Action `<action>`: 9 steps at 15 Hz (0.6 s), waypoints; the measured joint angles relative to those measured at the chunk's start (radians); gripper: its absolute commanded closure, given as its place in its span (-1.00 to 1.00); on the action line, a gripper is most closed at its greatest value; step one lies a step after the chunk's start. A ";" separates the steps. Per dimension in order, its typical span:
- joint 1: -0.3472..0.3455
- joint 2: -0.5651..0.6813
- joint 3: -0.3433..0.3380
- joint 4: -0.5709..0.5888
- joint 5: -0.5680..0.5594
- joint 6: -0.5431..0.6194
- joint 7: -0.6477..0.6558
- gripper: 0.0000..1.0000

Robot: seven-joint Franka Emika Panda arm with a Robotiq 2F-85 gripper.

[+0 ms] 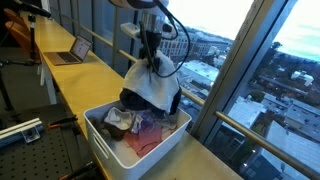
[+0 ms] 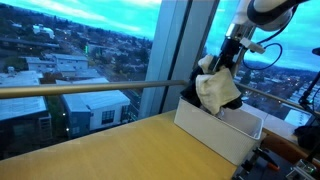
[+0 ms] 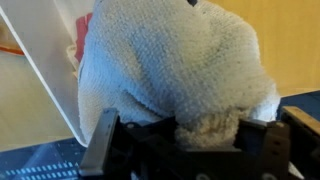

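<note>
While our fingers (image 3: 102, 140) clamp a white towel (image 1: 155, 85), we see it hanging over the bin (image 1: 96, 137) of clothes (image 1: 140, 135) on the bench (image 1: 78, 88).

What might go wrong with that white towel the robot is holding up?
The gripper pinches only a small bunch of the towel, so it might slip out. It hangs over the far end of the bin, so it could land outside. Its bottom seems to touch a dark cloth, which may drag along.
</note>
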 measured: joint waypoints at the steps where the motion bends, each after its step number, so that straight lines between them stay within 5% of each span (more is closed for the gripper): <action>1: 0.018 -0.032 0.015 0.002 -0.016 0.000 0.006 0.91; 9: 0.172 -0.170 0.194 0.116 -0.144 -0.057 0.090 0.91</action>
